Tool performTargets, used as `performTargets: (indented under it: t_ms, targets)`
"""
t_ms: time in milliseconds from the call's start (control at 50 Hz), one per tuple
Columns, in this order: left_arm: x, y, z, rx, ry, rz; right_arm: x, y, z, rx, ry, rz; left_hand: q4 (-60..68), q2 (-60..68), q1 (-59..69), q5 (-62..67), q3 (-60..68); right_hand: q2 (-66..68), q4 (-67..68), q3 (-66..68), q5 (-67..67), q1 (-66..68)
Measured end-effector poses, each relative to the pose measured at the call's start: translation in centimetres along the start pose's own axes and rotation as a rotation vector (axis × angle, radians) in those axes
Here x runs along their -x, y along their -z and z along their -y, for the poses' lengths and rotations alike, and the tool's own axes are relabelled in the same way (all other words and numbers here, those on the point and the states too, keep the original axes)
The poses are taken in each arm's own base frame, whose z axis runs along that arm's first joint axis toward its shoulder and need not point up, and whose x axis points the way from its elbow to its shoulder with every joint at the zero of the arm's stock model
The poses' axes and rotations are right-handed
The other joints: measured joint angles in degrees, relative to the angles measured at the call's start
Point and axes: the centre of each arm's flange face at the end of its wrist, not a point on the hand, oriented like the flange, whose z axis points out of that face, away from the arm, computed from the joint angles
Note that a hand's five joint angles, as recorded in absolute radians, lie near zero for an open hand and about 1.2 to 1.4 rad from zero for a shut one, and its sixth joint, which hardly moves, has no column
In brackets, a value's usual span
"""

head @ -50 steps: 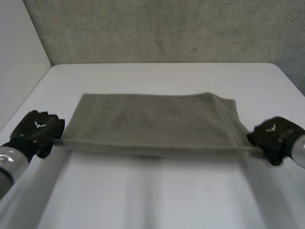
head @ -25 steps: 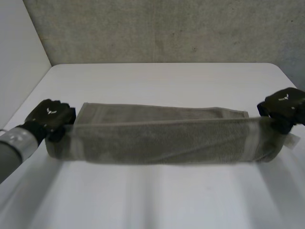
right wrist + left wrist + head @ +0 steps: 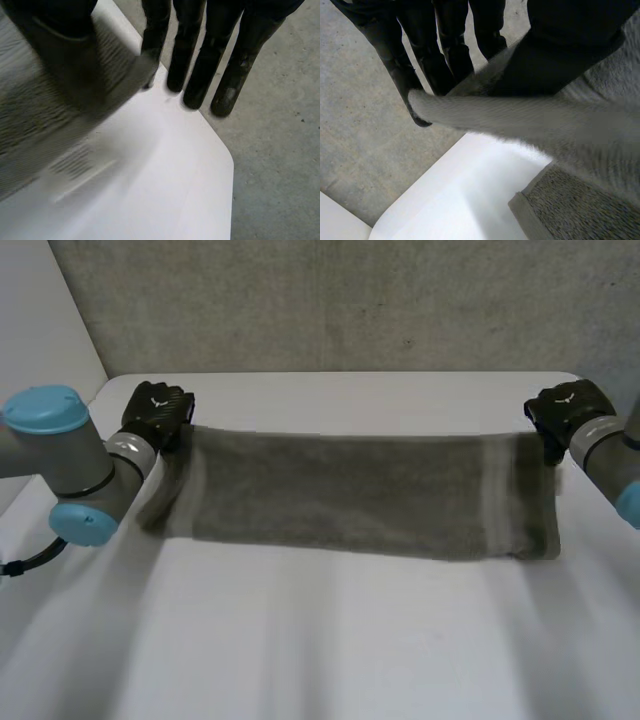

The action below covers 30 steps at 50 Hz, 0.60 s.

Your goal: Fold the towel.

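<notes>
Towel (image 3: 360, 495), grey, hangs stretched between left hand (image 3: 157, 412) and right hand (image 3: 565, 408).

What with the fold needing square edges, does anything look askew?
Slightly. The towel, pinched at two corners by the left hand and right hand, has a level held edge, but its near edge runs nearer the camera at the right hand's side, so the fold looks a little skewed.
</notes>
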Motion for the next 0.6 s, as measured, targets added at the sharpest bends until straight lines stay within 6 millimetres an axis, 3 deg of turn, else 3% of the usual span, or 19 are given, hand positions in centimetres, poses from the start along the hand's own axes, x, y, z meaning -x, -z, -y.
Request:
performTargets:
  t_ms: [40,100,300,600]
  targets:
    - [-0.2,-0.4,-0.4,0.003,-0.001,-0.001,0.3,-0.5,-0.1,0.002,0.001,-0.003,-22.4,-22.5,-21.6,-22.2,-20.4,-17.7,-18.6,-17.5,-19.8,-18.6]
    - [-0.6,-0.5,-0.9,0.013,-0.001,-0.005,0.6,-0.9,-0.1,0.002,-0.002,-0.01,-42.6,-41.0,-40.0,-41.6,-41.1,-26.5,-27.9,-27.2,-28.2,-27.3]
    - [-0.9,0.1,-1.5,0.044,0.003,-0.016,0.7,-0.2,1.3,-0.026,-0.054,-0.026,-48.7,-47.0,-45.8,-46.8,-47.1,-26.6,-27.9,-27.4,-28.2,-28.3]
    - [0.8,4.2,2.6,0.024,0.005,-0.004,1.0,5.9,2.9,-0.03,-0.057,0.012,-49.0,-47.2,-46.1,-46.9,-47.2,-26.6,-27.9,-27.4,-28.2,-28.4]
